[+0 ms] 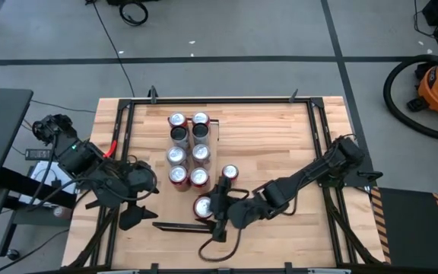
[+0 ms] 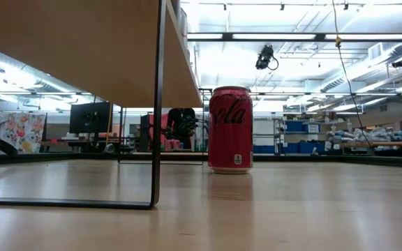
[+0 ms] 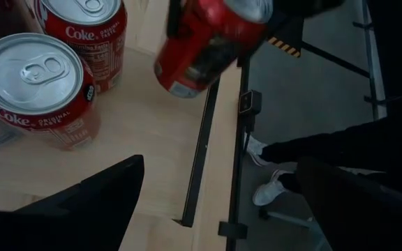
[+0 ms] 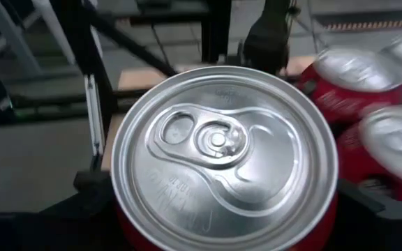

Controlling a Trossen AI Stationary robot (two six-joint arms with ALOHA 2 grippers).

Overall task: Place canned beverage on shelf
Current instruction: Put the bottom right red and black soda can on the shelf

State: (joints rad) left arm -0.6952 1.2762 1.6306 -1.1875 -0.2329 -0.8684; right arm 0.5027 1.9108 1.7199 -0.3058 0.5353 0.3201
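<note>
The planked table (image 1: 280, 137) fills the middle of the high view, and the shelf (image 1: 204, 156) sits in its centre-left — the low view shows its underside and thin dark leg at the left of the frame. On the shelf, in the high view, stand two columns of cans (image 1: 188, 148), silver tops up.

The right arm reaches in from the right edge toward the lower centre. Its right gripper (image 1: 213, 204) has its fingers spread around a red can (image 1: 203, 206), one on each side, and the right wrist view looks straight down on that can's lid with the dark fingers flanking it. So the can is gripped, and in the left wrist view it looks tilted, though whether its long axis really is or that is just a slant of that camera I cannot tell. It hangs well clear of the table. Another can (image 1: 230, 173) stands on the table just beside the shelf's lower right corner.

The held can is already over the shelf's near end in the high view, so the coming move is to set it down on the shelf and let go. The right arm is plainly the nearer one.

The left gripper (image 1: 131, 209) waits at lower left, fingers wide apart and holding nothing.
</note>
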